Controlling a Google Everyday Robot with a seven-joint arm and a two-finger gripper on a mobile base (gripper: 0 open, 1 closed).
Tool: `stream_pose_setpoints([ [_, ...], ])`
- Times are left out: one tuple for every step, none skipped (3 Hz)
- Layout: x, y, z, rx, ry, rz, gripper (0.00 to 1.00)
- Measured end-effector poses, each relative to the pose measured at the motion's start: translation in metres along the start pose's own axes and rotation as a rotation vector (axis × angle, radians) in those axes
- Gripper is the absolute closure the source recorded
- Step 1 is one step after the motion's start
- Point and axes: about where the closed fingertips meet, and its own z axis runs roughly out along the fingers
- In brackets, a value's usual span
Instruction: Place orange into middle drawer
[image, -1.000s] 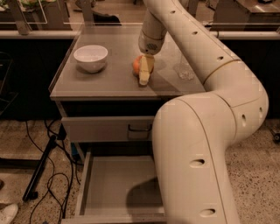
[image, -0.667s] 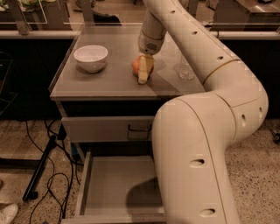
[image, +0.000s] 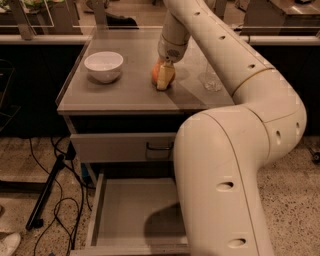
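The orange (image: 156, 73) rests on the grey cabinet top (image: 115, 95), right of centre. My gripper (image: 164, 77) reaches down from above and sits right at the orange, covering its right side. The middle drawer (image: 125, 205) is pulled out low at the front of the cabinet, with a bare grey floor and nothing in it. My arm's big white link (image: 225, 175) hides the drawer's right part.
A white bowl (image: 103, 65) stands on the cabinet top's left. A clear glass (image: 210, 80) stands to the right of the orange. A closed drawer front with a dark handle (image: 159, 147) sits above the open drawer. Cables (image: 50, 185) lie on the floor at left.
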Motion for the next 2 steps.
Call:
stream_pose_setpoints([
  [0.0000, 0.0000, 0.0000, 0.000, 0.000, 0.000, 0.88],
  [0.0054, -0.0019, -0.0090, 0.014, -0.015, 0.027, 1.00],
])
